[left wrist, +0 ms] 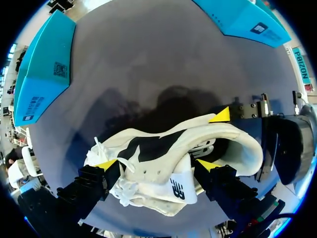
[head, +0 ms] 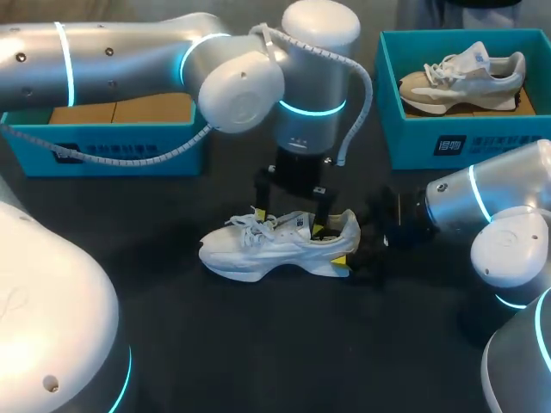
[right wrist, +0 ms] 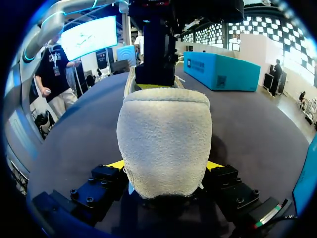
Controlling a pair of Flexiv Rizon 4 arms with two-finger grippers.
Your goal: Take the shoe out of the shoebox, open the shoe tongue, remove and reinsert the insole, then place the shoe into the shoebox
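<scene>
The white shoe [head: 258, 249] is lying on its sole in the middle of the dark table [head: 258, 353], outside of both boxes. The right gripper [right wrist: 166, 166] is clamping the heel of the shoe from two sides, with both yellow tips pressing on it. The left gripper [left wrist: 157, 164] is hanging from above over the laces and the tongue; it is open and is not squeezing them. One blue box [head: 120, 142] is standing behind at the left, and another blue box [head: 413, 138] at the right is holding a beige shoe [head: 465, 77].
</scene>
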